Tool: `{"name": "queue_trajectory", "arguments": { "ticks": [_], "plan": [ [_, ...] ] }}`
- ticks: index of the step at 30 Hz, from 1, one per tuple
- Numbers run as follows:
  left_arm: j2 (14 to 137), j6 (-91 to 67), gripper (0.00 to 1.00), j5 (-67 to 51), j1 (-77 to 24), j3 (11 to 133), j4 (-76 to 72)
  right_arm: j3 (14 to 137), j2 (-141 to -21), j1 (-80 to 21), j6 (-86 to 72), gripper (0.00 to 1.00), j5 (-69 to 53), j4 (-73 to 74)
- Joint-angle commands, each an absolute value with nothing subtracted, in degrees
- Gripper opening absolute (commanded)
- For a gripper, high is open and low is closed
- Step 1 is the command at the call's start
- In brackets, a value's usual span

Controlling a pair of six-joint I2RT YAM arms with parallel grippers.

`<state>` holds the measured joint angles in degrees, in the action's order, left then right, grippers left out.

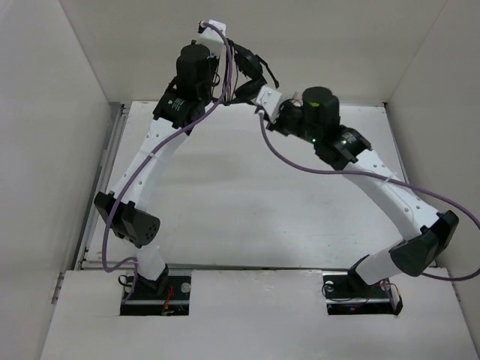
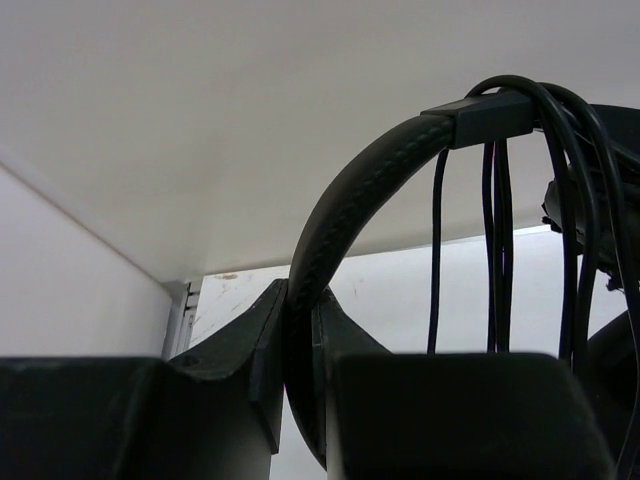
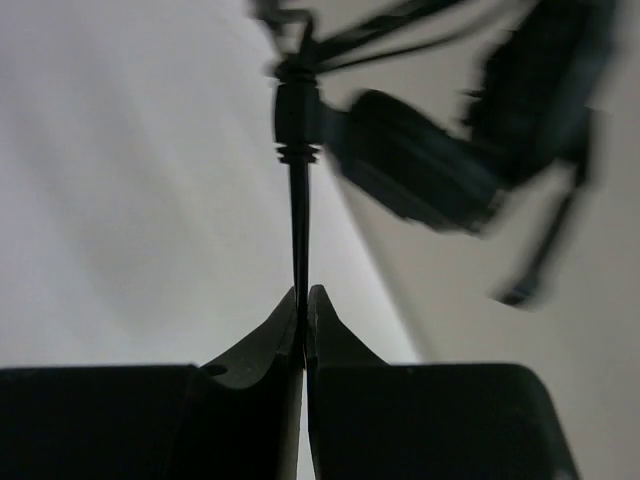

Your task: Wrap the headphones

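The black headphones hang in the air over the far edge of the table, between my two grippers. My left gripper is shut on the curved headband; its jaws clamp the band near its middle. Several turns of the thin black cord hang over the top of the band. My right gripper is shut on the cord, which runs straight up from the fingertips to a ribbed strain relief. A blurred earcup lies beyond it. The cord's tips are not in view.
White walls enclose the white table on the left, back and right. A rail runs along the table's left edge. Purple cables trail from both arms. The arm bases sit at the near edge.
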<state>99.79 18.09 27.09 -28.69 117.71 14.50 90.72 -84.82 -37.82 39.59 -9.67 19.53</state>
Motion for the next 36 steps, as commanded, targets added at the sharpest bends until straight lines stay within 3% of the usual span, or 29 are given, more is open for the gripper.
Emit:
{"name": "queue_trajectory", "arguments": {
  "ticks": [1, 23, 30, 36],
  "plan": [
    [93.7, 18.5, 0.00, 28.8, -28.1, 118.0, 6.2, 96.2, -81.3, -35.6, 48.5, 0.00, -1.9, 21.5],
    [90.9, 21.8, 0.00, 26.6, -36.0, 108.3, 6.6, 98.4, -82.0, -34.8, 63.6, 0.00, 8.2, 8.2],
    [91.8, 21.2, 0.00, 26.5, -34.5, 111.6, 7.6, 95.2, -82.4, -35.2, 67.3, 0.00, 10.9, 1.9],
    [89.9, 20.6, 0.00, 25.9, -34.1, 107.1, 7.7, 97.3, -83.1, -31.2, 67.1, 0.00, 11.8, -0.9]
  ]
}}
